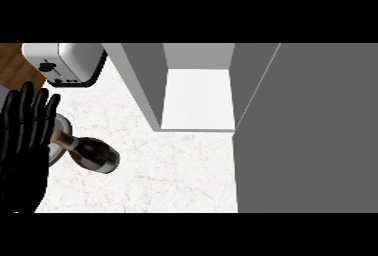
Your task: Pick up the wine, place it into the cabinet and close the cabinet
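Observation:
A dark wine bottle (92, 152) with a gold neck stands upright on the white marble counter (170, 170), at the left of the head view. Its neck points up-left toward my left hand (26, 135). That hand stands open at the left edge, fingers straight and pointing up, just left of the bottle's neck and partly in front of it. The cabinet (196, 100) is open at the top centre, showing a white shelf inside. Its grey door (310, 130) swings out and fills the right side. My right hand does not show.
A silver toaster (66, 62) stands at the back left corner of the counter. A grey round object (57, 142) lies partly hidden under the bottle and my left hand. A strip of wooden floor (11, 62) shows at the far upper left.

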Available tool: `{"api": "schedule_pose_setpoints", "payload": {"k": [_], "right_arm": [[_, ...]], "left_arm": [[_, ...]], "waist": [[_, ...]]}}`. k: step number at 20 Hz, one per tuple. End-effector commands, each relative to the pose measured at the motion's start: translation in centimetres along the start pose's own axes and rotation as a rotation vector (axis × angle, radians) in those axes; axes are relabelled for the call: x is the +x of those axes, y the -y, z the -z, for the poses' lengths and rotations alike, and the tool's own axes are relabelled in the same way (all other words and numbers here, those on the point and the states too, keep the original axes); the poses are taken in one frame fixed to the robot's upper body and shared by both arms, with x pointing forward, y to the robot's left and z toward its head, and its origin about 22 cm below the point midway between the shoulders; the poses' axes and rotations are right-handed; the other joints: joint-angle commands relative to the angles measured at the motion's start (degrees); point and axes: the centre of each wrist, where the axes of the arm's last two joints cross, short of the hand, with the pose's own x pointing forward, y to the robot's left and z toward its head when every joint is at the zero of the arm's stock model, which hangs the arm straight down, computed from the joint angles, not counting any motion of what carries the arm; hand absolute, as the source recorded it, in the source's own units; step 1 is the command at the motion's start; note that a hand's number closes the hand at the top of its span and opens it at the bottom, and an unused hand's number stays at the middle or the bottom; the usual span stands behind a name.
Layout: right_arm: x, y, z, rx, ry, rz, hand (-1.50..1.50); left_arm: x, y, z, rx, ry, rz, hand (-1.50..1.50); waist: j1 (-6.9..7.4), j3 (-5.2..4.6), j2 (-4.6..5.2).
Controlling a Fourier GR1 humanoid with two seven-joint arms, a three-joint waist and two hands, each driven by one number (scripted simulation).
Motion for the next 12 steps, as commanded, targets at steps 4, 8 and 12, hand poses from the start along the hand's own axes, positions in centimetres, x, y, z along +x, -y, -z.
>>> {"api": "schedule_pose_setpoints", "payload": {"k": [4, 8, 12], "right_arm": [[2.3, 0.2, -3.8, 0.049, 0.018, 0.046, -1.50], [0.6, -0.2, -3.5, 0.254, -0.101, 0.144, -1.50], [3.1, 0.1, -4.8, 0.295, -0.118, 0.172, -1.50]], "left_arm": [[-0.1, -0.8, -1.4, -0.070, -0.005, -0.012, -1.50], [-2.0, 0.8, -3.6, -0.091, -0.169, -0.317, -1.50], [1.4, 2.3, -3.6, -0.087, -0.185, -0.342, -1.50]], "waist": [[-1.03, -0.12, 0.76], [-0.57, -0.20, 0.80], [-0.85, -0.11, 0.68]]}}
